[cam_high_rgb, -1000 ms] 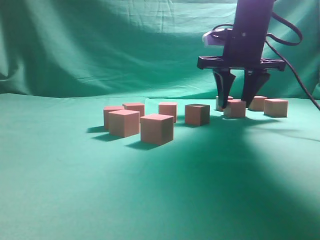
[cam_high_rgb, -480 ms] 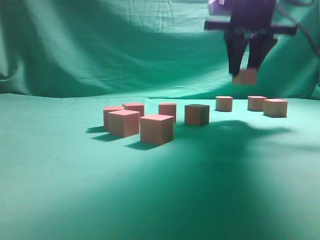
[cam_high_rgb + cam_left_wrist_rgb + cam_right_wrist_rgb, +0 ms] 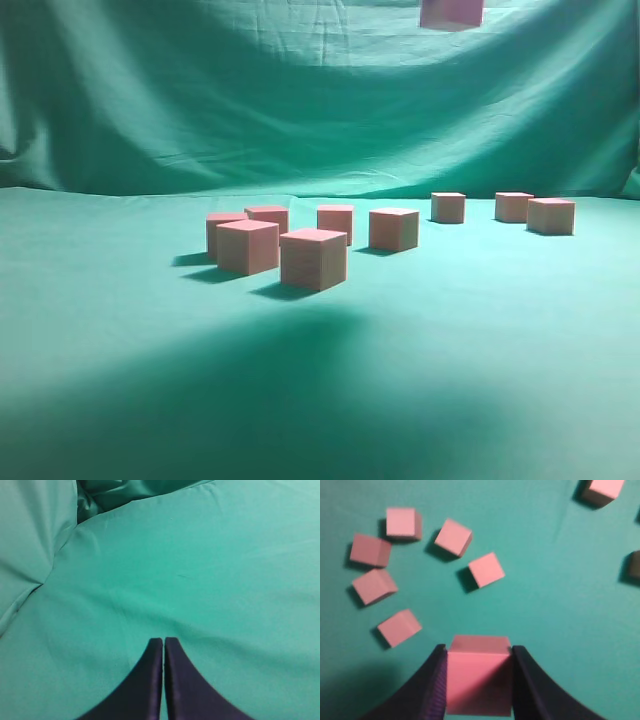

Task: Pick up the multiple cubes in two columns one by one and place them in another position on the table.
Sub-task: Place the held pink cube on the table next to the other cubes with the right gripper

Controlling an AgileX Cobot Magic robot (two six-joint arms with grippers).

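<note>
My right gripper (image 3: 478, 652) is shut on a pink cube (image 3: 479, 680) and holds it high above the table; in the exterior view only the cube's bottom (image 3: 451, 12) shows at the top edge. Several pink cubes sit on the teal table (image 3: 320, 400): a cluster left of centre with the nearest one (image 3: 313, 258), and three farther right, such as one at the far right (image 3: 551, 216). The right wrist view looks down on several of them, one at centre (image 3: 486, 569). My left gripper (image 3: 163, 641) is shut and empty over bare cloth.
A draped green backdrop (image 3: 250, 90) rises behind the table. In the left wrist view cloth folds (image 3: 45, 560) lie at the upper left. Bare cloth fills the front of the table.
My right gripper closed on a cube from the right group and lifted it up and toward the front left, almost out of the exterior view. Its shadow left the cubes. The other cubes have not moved.
</note>
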